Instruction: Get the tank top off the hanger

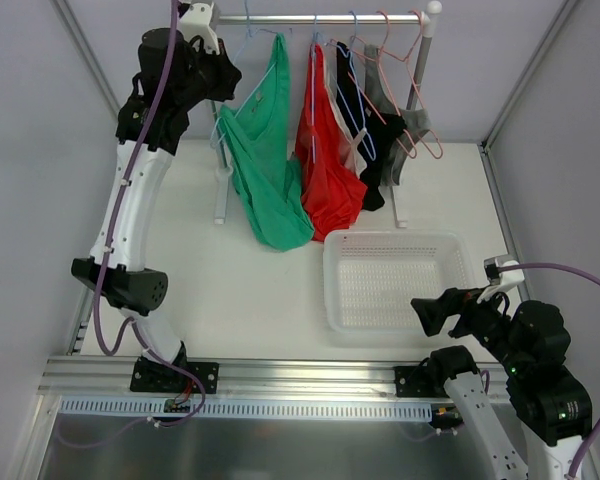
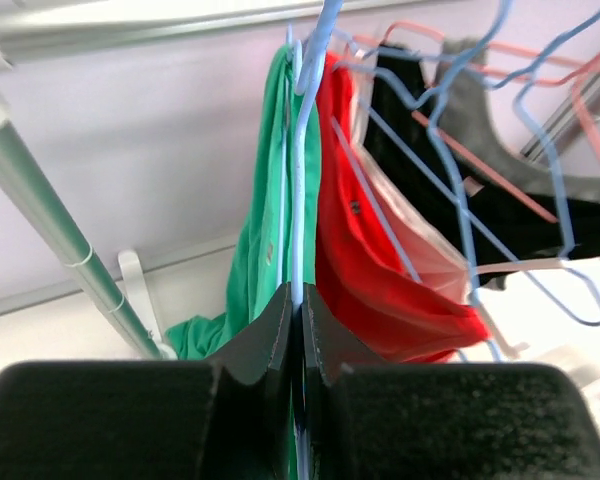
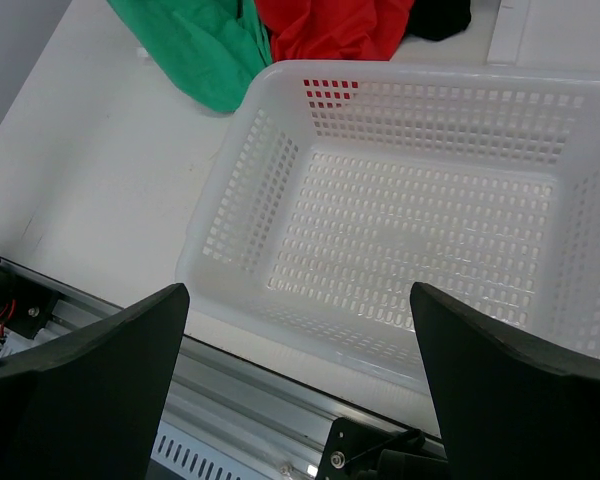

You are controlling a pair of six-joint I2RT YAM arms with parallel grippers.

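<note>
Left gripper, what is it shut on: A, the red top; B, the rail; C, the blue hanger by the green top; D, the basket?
C: the left wrist view shows the left gripper pinching the blue hanger wire beside the green top.

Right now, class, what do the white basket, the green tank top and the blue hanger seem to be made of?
White basket: moulded plastic, slightly glossy, gridded holes. Green tank top: thin soft cloth, matte, hanging in folds; probably knit. Blue hanger: thin bent wire, smooth coloured coating, likely over metal.
</note>
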